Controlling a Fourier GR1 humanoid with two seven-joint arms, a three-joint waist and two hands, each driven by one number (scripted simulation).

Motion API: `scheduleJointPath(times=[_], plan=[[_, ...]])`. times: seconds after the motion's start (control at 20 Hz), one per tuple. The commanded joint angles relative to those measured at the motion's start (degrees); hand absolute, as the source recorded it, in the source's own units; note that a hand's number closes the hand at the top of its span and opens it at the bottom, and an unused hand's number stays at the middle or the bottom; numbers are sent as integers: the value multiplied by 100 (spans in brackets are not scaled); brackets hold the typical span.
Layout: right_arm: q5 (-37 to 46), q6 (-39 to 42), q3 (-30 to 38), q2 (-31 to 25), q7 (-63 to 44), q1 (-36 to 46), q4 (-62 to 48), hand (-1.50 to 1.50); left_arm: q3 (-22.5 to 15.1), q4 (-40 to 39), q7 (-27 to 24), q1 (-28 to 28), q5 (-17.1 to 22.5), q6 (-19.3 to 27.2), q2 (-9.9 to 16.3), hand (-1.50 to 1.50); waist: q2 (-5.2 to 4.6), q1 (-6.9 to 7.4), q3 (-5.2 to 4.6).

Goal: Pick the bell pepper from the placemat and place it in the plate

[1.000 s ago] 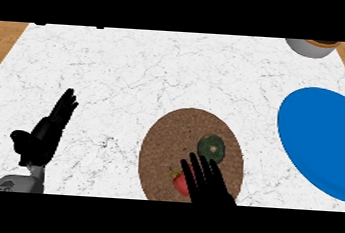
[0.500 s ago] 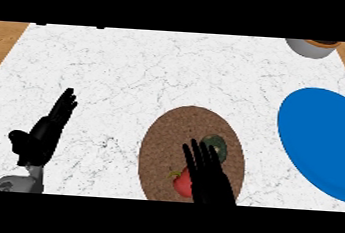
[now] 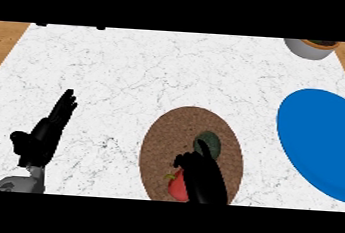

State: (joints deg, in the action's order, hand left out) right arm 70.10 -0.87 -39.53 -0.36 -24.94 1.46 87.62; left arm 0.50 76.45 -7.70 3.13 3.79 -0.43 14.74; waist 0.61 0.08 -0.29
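Observation:
A red bell pepper [image 3: 176, 187] lies on the near part of the round brown placemat [image 3: 166, 138], half hidden. My right hand [image 3: 204, 178] covers its right side, with the fingers curled down over it. A dark green round object [image 3: 208, 143] rests on the mat just beyond the hand's knuckles. The blue plate [image 3: 318, 142] sits to the right of the mat, cut by the view's edge. My left hand [image 3: 45, 133] rests open at the lower left, fingers pointing up.
A grey bowl [image 3: 311, 48] stands at the far right corner of the white marble counter [image 3: 134, 71]. Wooden floor shows beyond the counter's left and right edges.
The right hand's fingers, stretched toward the green object before, have curled down over the pepper. The left hand has not moved.

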Motion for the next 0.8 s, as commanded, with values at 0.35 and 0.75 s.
scheduleJointPath(times=[0.35,0.75], plan=[[556,-1355,-247,-195,725,-35,-625,150,309,-534,-165,404,-46,-216,32,0,-63,-24,30],[-1517,-1627,3276,-2558,479,-1674,437,150,522,-78,-136,-341,19,127,55,0,26,-840,60]])
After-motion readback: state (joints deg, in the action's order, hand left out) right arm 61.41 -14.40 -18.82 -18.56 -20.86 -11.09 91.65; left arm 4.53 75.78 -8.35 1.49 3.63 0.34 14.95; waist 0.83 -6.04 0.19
